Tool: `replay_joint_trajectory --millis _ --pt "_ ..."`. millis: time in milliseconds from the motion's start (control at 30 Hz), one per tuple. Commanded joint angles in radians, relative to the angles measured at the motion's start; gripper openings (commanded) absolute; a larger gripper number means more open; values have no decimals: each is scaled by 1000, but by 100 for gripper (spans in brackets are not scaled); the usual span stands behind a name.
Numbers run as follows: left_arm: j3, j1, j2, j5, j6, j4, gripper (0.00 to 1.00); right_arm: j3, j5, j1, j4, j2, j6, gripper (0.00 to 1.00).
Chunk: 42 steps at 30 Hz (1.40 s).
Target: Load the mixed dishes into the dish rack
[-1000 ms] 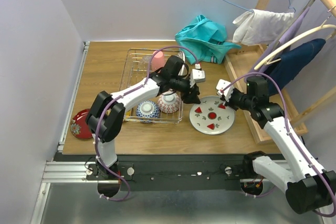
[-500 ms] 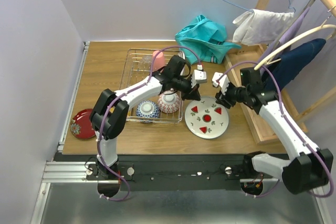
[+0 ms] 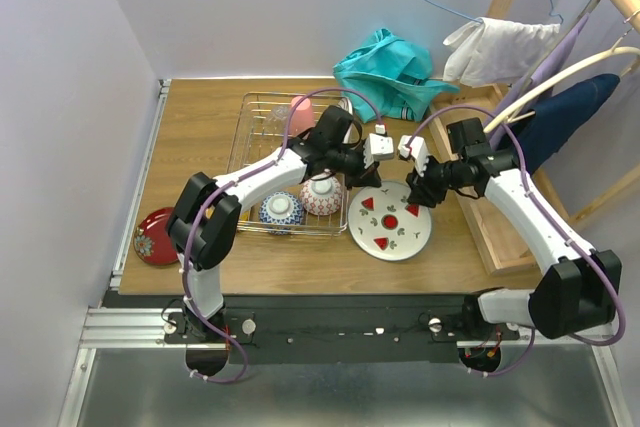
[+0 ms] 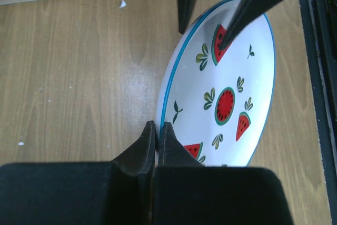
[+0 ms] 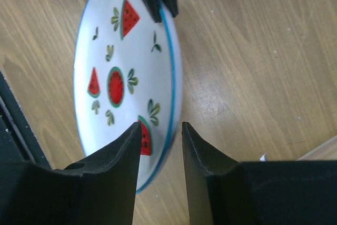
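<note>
A white plate with red watermelon marks and a blue rim [image 3: 392,225] is held up above the wood just right of the dish rack [image 3: 243,137]. My left gripper [image 3: 366,187] is shut on the plate's far-left rim; the left wrist view shows its tips [image 4: 157,126] pinching the blue edge of the plate [image 4: 231,72]. My right gripper [image 3: 417,194] is open across the far-right rim. In the right wrist view [image 5: 160,127], one finger is over the face of the plate [image 5: 121,51] and the other is outside it. The rack holds a blue bowl [image 3: 281,209], a red-patterned bowl [image 3: 322,194] and a pink cup [image 3: 300,113].
A red saucer [image 3: 154,237] lies at the table's left edge. A teal cloth [image 3: 390,72] is heaped behind the rack. The wooden clothes frame [image 3: 480,187] with hangers and garments stands along the right side, close to my right arm.
My left gripper has shut on the plate's rim. The right gripper, shut a second ago, has opened. The plate has shifted a little left toward the rack.
</note>
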Motion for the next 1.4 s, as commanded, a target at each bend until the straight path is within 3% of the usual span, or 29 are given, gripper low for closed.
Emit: replay_joint_trajectory --millis 0,200,333,500,633,800,867,1067,1167,1367 --pt "-3 -5 -71 -9 -69 140 0 50 -58 0 -71 38 45 43" --pt "-5 -5 -76 -26 -77 154 0 79 -81 0 -93 77 99 23" --pt "-13 -5 -79 -42 -86 158 1 74 -78 0 -80 66 108 1" --pt "-2 -5 -76 -54 -120 177 7 64 -51 0 -42 51 148 1" --pt "18 -7 -70 -40 -122 182 0 61 -32 0 -16 35 170 1" --pt "32 -5 -70 -32 -129 182 0 48 -9 0 -4 8 188 0" --pt "35 -7 -73 -39 -135 180 6 39 12 0 10 -12 197 0" --pt "59 -7 -93 -77 -171 149 43 -7 144 -2 117 -93 279 1" --pt "76 -4 -125 -137 -162 94 54 -4 172 -2 137 -109 303 0" --pt "33 33 -255 -262 -65 -22 61 42 185 0 150 -126 348 0"
